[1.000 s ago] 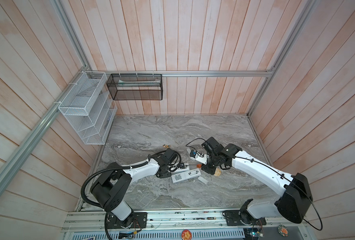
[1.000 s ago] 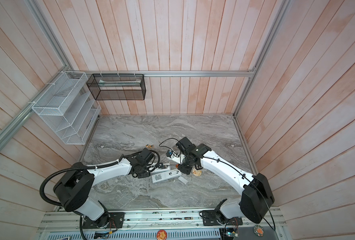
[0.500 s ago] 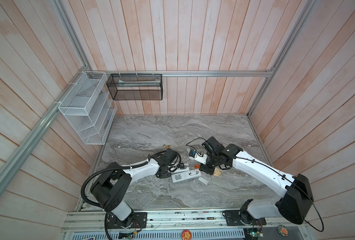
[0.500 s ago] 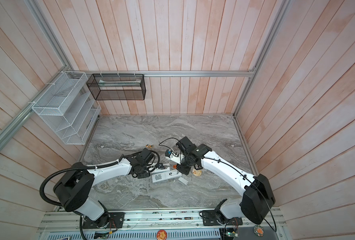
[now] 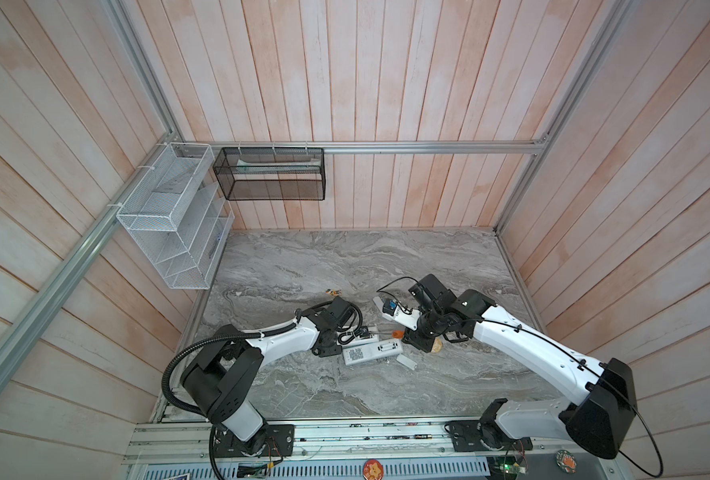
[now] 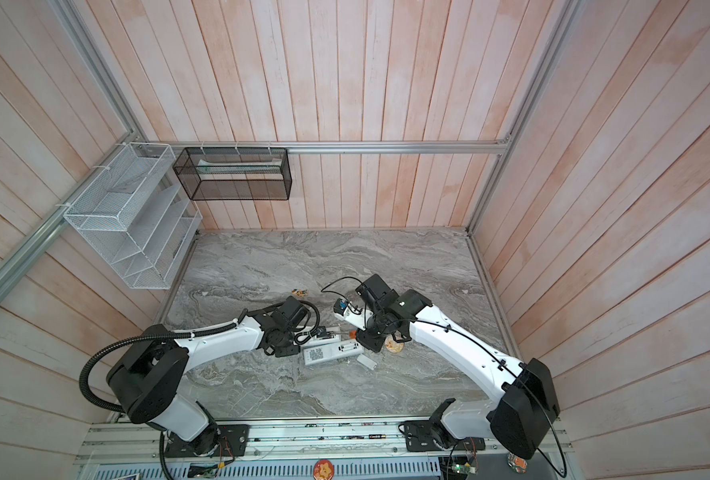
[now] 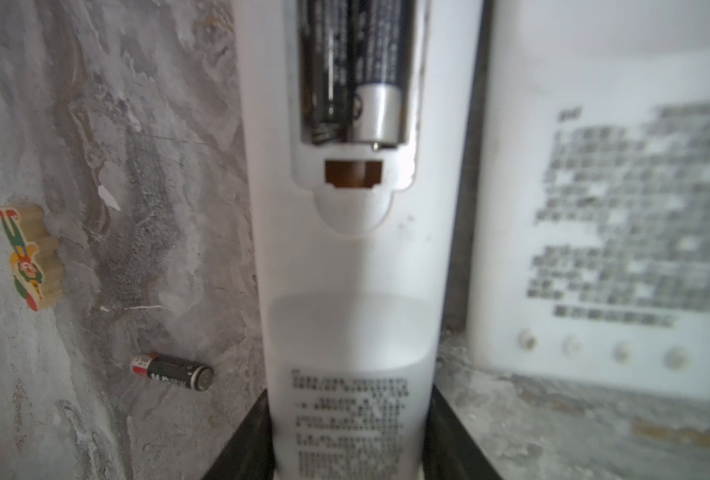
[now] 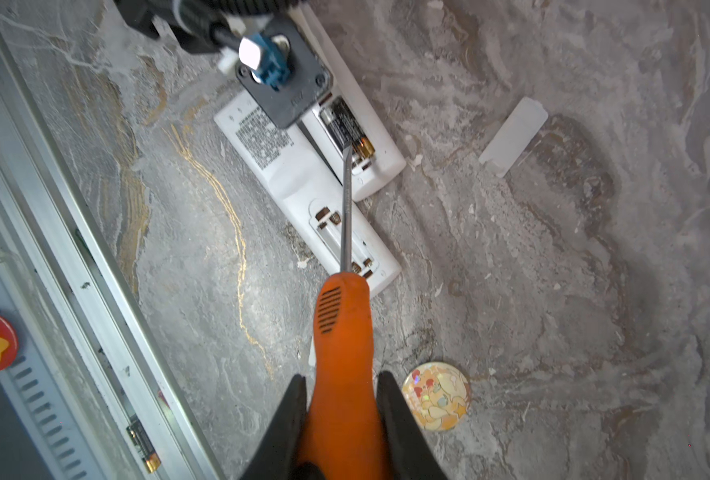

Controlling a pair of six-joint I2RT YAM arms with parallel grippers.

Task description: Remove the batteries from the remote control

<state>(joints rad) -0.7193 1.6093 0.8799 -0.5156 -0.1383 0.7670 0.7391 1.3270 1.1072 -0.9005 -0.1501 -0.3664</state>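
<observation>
My left gripper [image 7: 351, 436] is shut on the lower end of a slim white remote control [image 7: 353, 249] that lies back up on the marble. Its compartment is open, with black batteries [image 7: 353, 75] inside. My right gripper [image 8: 343, 411] is shut on the orange handle of a screwdriver [image 8: 345, 332]. The screwdriver's tip rests at the gold end of a battery [image 8: 347, 126] in that remote [image 8: 370, 166]. One loose battery [image 7: 172, 372] lies on the table. In both top views the two grippers [image 5: 347, 334] [image 6: 368, 338] meet at the remotes.
A wider white remote [image 8: 295, 178] with an empty open compartment lies against the slim one, under the screwdriver shaft. A loose white cover [image 8: 513, 137], a round badge [image 8: 435, 395] and a wooden clown figure [image 7: 29, 257] lie nearby. A battery [image 8: 143, 446] sits in the front rail.
The right gripper with the screwdriver has shifted very slightly over the remotes. The left arm and the remotes have stayed in place.
</observation>
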